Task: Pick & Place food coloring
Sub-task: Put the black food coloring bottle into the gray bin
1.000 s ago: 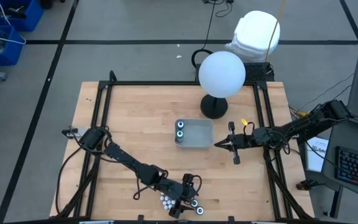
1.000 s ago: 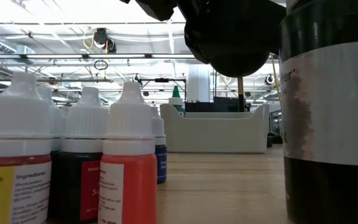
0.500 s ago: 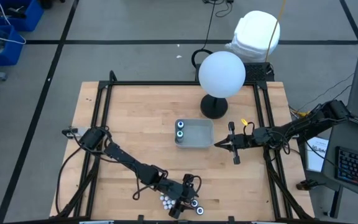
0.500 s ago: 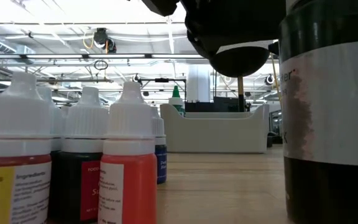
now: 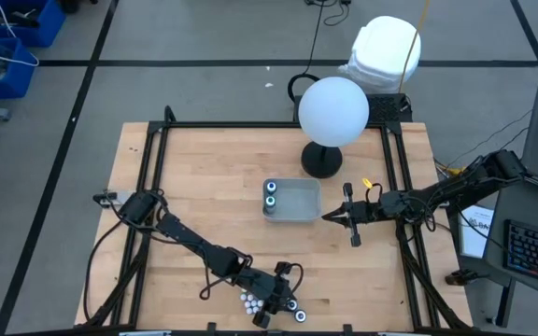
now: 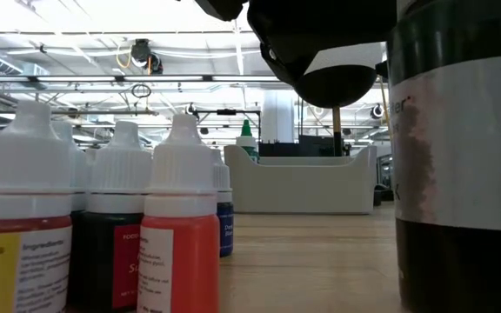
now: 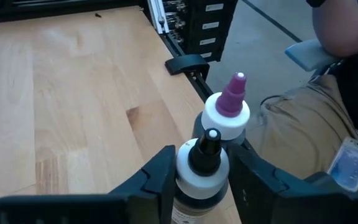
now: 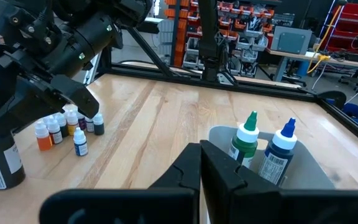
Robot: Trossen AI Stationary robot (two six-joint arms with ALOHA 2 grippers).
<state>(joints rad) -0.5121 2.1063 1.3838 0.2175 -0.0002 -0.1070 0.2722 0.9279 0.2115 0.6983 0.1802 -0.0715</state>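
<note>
Grey and opaque, the tray (image 5: pixel 292 202) sits in the middle of the wooden bench (image 5: pixel 204 187). Two bottles stand inside it at one end, one with a green tip (image 8: pixel 246 144) and one with a blue tip (image 8: pixel 281 151). The rest of the tray holds nothing that shows.

The other food coloring bottles (image 5: pixel 249 301) stand in a small bunch near the front edge of the bench. Up close, the bunch has white caps, and one bottle is orange-red (image 6: pixel 179 230), with a yellow label just beside it. Two bigger bottles stand near the bunch. The left claw (image 7: pixel 199 180) is down there, and its two fingers sit on both sides of a bottle with a black tip (image 7: pixel 202 167). They look like they touch it, so it is grasping that bottle. A bottle with a purple tip (image 7: pixel 228 112) stands just behind it.

The right claw (image 5: pixel 327 217) waits beside the tray, clenched on nothing
</note>
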